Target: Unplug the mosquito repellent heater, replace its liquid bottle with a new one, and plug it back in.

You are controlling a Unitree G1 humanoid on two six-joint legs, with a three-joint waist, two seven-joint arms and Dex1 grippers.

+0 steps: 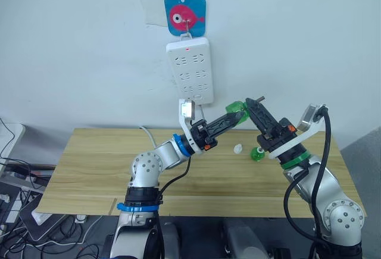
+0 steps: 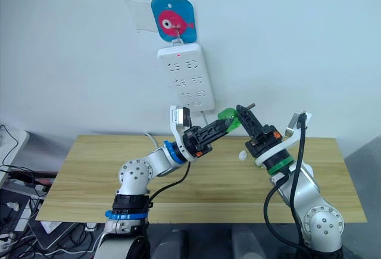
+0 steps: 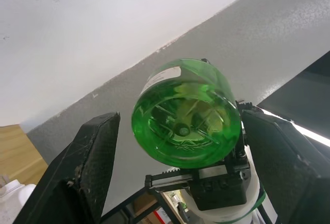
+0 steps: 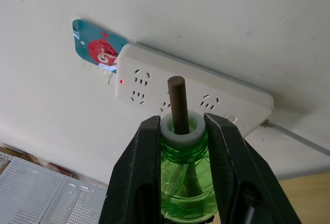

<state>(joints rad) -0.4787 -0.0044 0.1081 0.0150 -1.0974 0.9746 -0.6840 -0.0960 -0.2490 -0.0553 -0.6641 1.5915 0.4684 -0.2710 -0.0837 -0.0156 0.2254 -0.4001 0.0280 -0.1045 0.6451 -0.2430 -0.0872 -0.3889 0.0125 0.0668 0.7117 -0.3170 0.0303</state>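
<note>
The right pincer (image 4: 180, 126) clenches the neck of a translucent green plastic bottle (image 4: 183, 175), holding it mid-air for the released left pincer (image 3: 178, 126) to take its base, while the likely small white heater (image 1: 238, 149) lies unplugged on the wooden surface (image 1: 89, 175).

A translucent green bottle (image 4: 186, 180) (white collar, dark wick), a white power strip (image 1: 189, 69), a light wood-grain table (image 1: 89, 175).

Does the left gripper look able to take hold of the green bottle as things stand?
Probably yes. The left gripper is open with a finger on each side of the green bottle base, and the right gripper clamps only the neck, leaving the base free.
</note>
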